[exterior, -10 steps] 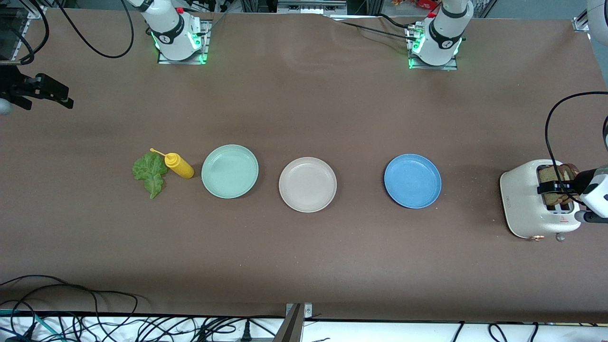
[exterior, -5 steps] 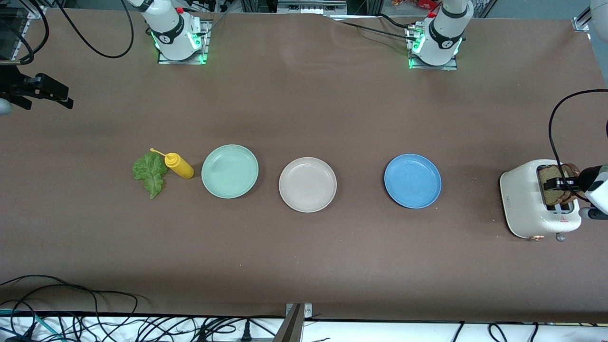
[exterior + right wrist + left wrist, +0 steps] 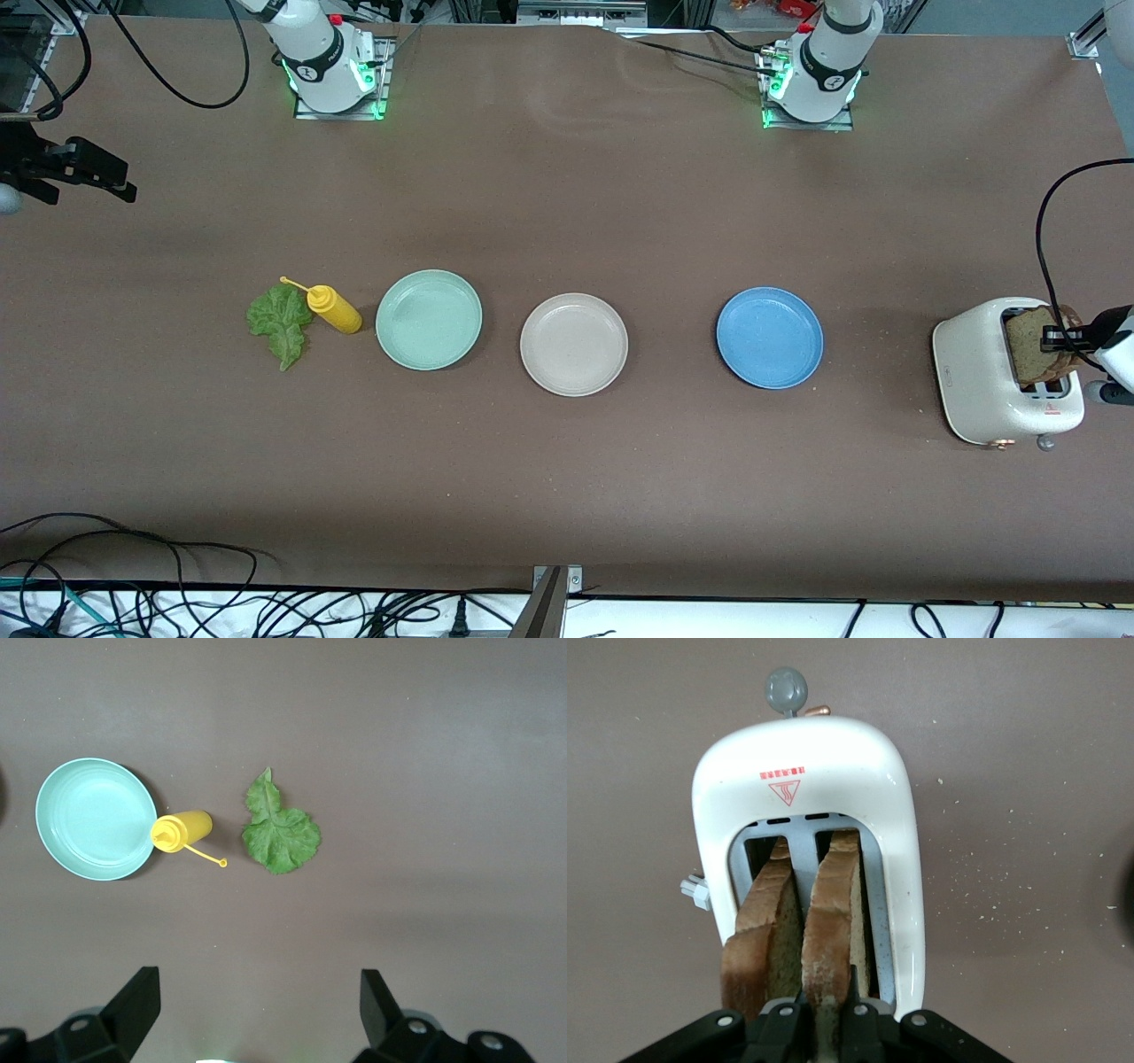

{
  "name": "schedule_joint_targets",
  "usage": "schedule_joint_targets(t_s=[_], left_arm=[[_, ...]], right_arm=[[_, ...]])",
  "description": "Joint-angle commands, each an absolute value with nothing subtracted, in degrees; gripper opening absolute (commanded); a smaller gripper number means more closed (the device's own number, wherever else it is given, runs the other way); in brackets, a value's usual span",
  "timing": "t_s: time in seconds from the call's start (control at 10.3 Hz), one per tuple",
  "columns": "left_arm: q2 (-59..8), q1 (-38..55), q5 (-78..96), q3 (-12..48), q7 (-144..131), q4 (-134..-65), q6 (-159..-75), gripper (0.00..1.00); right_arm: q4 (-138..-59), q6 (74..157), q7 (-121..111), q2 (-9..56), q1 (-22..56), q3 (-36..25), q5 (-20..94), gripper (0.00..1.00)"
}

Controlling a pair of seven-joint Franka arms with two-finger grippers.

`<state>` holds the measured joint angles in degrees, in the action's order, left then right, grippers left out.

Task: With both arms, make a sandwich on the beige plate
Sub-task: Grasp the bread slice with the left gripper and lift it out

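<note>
The right gripper's [image 3: 257, 1010] fingers [image 3: 133, 1001] stand wide apart and hold nothing; the arm waits high over the right arm's end of the table, looking down on the lettuce leaf [image 3: 281, 323], the yellow squeeze bottle [image 3: 333, 307] standing upright and just clear of the leaf, and the mint-green plate [image 3: 429, 319] just beside the bottle.

Next along the row comes the beige plate [image 3: 574, 344], bare, with the blue plate [image 3: 769, 337] well apart from it toward the left arm's end.

At that end stands the white toaster [image 3: 983, 377] with two bread slices upright in its slots. The left gripper [image 3: 820, 1014] has its fingers [image 3: 784, 1020] clamped together on the top crust of one bread slice [image 3: 831, 930], pinching it from both faces; the other bread slice [image 3: 757, 935] stands untouched in the neighbouring slot.

A second ago those fingers were spread on either side of the slice and lower over the toaster; since then they have closed on the crust, and the gripper has drawn toward the table's edge. The right gripper, the plates, the leaf and the bottle have not shifted.
</note>
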<state>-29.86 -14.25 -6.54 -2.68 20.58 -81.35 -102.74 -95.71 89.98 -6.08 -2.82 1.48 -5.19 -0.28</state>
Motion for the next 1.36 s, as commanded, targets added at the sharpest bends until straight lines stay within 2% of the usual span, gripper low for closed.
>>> schedule_joint_targets(t_s=[0.0,0.39,0.58,1.07,1.26], left_arm=[[-27.1,-14.2,-8.3,-2.5,24.2,-80.5,-101.5,0.00],[-25.1,-13.3,-7.7,-1.6,24.9,-75.4,-95.9,0.00],[-24.9,-12.8,-7.5,1.4,25.0,-71.6,-90.6,0.00],[-22.2,-12.8,1.7,12.4,15.8,-71.5,-82.8,0.00],[-23.2,-10.1,5.7,14.0,14.1,-72.5,-82.7,0.00]], right_arm=[[-95.2,89.2,-6.9,-3.1,1.2,-5.2,-0.4,1.00],[-95.2,89.2,-6.8,-2.8,1.2,-5.4,-0.3,1.00],[-95.2,89.2,-6.8,-2.8,1.1,-5.4,-0.3,1.00],[-95.2,89.2,-6.8,-2.8,1.1,-5.5,-0.3,1.00],[-95.2,89.1,-6.3,-2.8,1.2,-5.6,-0.3,1.00]])
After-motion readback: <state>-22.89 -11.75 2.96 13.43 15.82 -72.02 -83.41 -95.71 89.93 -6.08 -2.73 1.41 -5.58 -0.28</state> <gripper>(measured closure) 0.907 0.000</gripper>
